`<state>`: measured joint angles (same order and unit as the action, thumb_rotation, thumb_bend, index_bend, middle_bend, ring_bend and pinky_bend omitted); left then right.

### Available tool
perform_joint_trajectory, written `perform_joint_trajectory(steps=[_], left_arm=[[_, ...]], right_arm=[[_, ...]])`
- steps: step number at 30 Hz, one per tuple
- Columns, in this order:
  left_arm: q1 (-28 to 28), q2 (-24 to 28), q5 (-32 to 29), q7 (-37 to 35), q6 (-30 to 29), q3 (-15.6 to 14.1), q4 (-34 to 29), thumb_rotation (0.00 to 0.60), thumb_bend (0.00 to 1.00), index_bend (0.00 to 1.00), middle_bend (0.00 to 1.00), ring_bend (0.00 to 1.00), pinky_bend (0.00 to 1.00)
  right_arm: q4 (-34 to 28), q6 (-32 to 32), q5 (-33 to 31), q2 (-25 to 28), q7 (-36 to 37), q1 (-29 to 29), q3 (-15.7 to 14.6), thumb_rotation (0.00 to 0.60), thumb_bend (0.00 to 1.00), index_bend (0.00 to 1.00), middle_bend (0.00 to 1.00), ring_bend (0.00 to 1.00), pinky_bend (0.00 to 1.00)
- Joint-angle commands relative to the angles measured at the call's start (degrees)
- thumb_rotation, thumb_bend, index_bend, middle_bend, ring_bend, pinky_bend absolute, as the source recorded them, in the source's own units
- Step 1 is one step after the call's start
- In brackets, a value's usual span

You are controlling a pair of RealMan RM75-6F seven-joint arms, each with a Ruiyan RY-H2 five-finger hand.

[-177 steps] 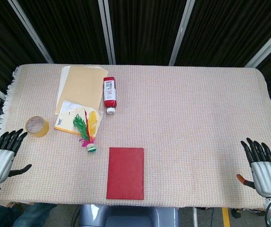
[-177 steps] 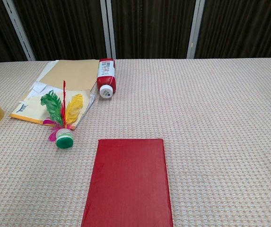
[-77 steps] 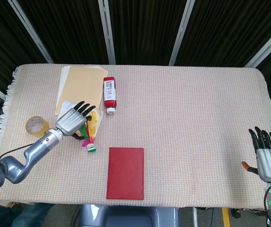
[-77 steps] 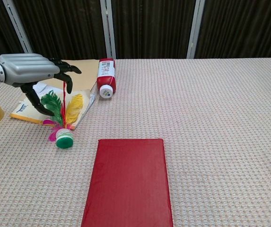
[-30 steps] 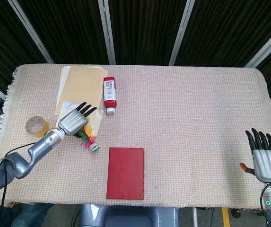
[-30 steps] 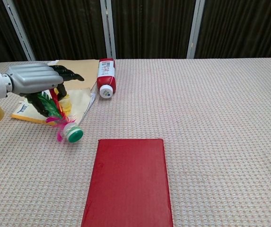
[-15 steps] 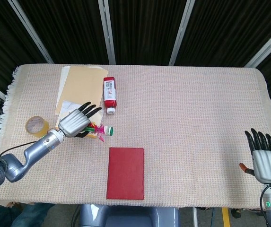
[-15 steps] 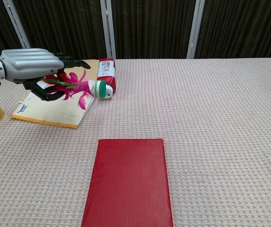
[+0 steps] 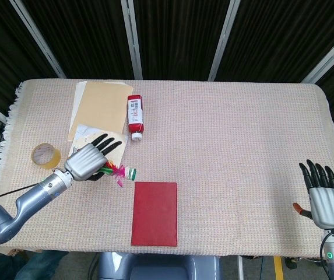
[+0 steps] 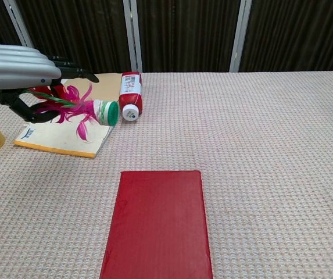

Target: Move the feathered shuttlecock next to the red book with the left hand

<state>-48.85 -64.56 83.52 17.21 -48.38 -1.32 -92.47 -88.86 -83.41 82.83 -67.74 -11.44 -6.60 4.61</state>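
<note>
Shuttlecock (image 10: 99,111) is held aloft by its feathers in the closed left hand (image 10: 16,68), base projecting sideways. Carrying step judged underway; lowering beside the red book (image 10: 157,224), below the hand, is required next.

Left hand (image 9: 88,160) raised, fingers curled in a grasp; right hand (image 9: 324,201) spread, idle.

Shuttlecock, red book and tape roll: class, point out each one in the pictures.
shuttlecock (image 10: 106,113), chest view, on its green base.
red book (image 9: 154,213), head view, middle of the cover.
tape roll (image 9: 45,156), head view, on its ring.
</note>
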Motion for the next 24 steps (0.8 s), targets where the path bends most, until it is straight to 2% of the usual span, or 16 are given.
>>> perform_joint_trajectory(steps=[1, 6, 8, 11, 15, 19, 24], left_arm=[[1.32, 3.46, -4.16, 5.89, 1.22, -0.37, -4.26, 0.453, 0.54, 0.62, 0.0, 0.0, 0.0], [2.09, 6.85, -10.67, 13.06, 2.32, -1.22, -8.71, 0.454, 0.29, 0.53, 0.0, 0.0, 0.0], [2.32, 7.68, -12.66, 15.19, 2.14, -1.47, -10.19, 0.452, 0.26, 0.51, 0.0, 0.0, 0.0], [2.99, 9.32, -14.45, 17.3, 1.62, -2.23, -13.12, 0.457, 0.24, 0.5, 0.0, 0.0, 0.0], [4.36, 10.94, -12.97, 18.68, -0.17, -3.33, -15.59, 0.451, 0.24, 0.52, 0.0, 0.0, 0.0], [5.82, 10.97, -8.88, 17.03, -2.23, -3.55, -16.7, 0.451, 0.24, 0.54, 0.0, 0.0, 0.0], [6.52, 8.8, -2.3, 12.39, -3.89, -2.78, -16.15, 0.452, 0.23, 0.5, 0.0, 0.0, 0.0]], right_arm=[[-0.02, -0.2, 0.32, 0.03, 0.13, 0.07, -0.11, 0.6, 0.09, 0.0, 0.0, 0.0, 0.0], [0.12, -0.34, 0.56, 0.02, 0.55, 0.11, -0.08, 0.6, 0.09, 0.0, 0.0, 0.0, 0.0], [0.11, -0.28, 0.64, 0.05, 0.65, 0.12, -0.15, 0.6, 0.09, 0.0, 0.0, 0.0, 0.0], [0.03, -0.68, 1.28, 0.12, 0.85, 0.25, -0.33, 0.6, 0.09, 0.0, 0.0, 0.0, 0.0], [-0.28, -1.42, 2.16, 0.42, 1.39, 0.6, -0.63, 0.6, 0.09, 0.0, 0.0, 0.0, 0.0], [-0.62, -2.25, 3.07, 0.82, 1.94, 1.02, -0.95, 0.6, 0.09, 0.0, 0.0, 0.0, 0.0], [-1.26, -2.8, 4.12, 1.12, 1.99, 1.35, -1.41, 0.6, 0.09, 0.0, 0.0, 0.0, 0.0]])
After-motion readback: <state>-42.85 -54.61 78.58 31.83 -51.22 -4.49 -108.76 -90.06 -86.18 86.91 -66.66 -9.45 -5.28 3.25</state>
